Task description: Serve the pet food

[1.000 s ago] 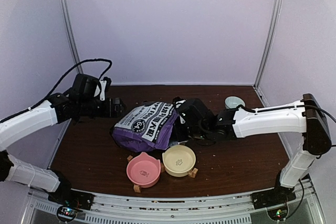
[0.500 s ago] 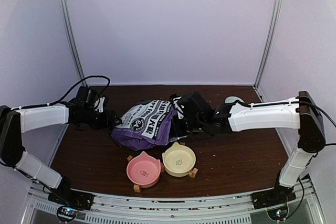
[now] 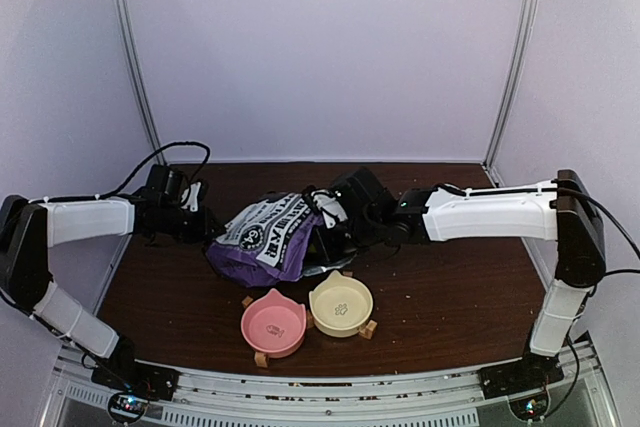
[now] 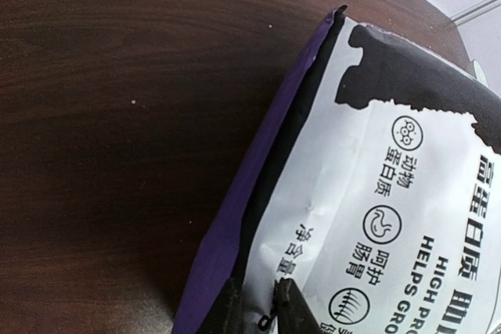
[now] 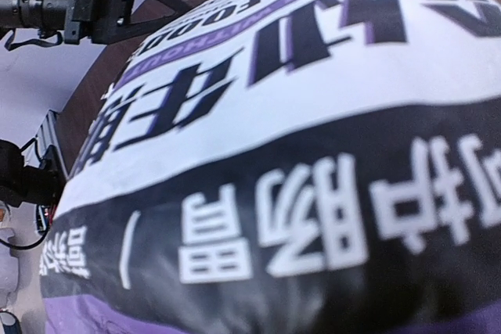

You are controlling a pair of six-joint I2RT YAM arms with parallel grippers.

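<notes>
Since a second ago the left arm has dropped and stretched rightward, its forearm now low and nearly level above the table's (image 3: 450, 287) left edge; the left gripper (image 4: 260, 312) is still closing at the purple bag's (image 3: 265, 237) left edge; the right arm reaches level from the right edge to the bag's other end; the right gripper (image 3: 335, 222) presses against it, grip impossible to tell; no pet food shows; a pink bowl (image 3: 272, 324) and cream bowl (image 3: 341, 304) sit by the near edge.

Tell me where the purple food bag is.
Top view: the purple bag sits slightly left of table centre, just behind the pink bowl and cream bowl.
</notes>
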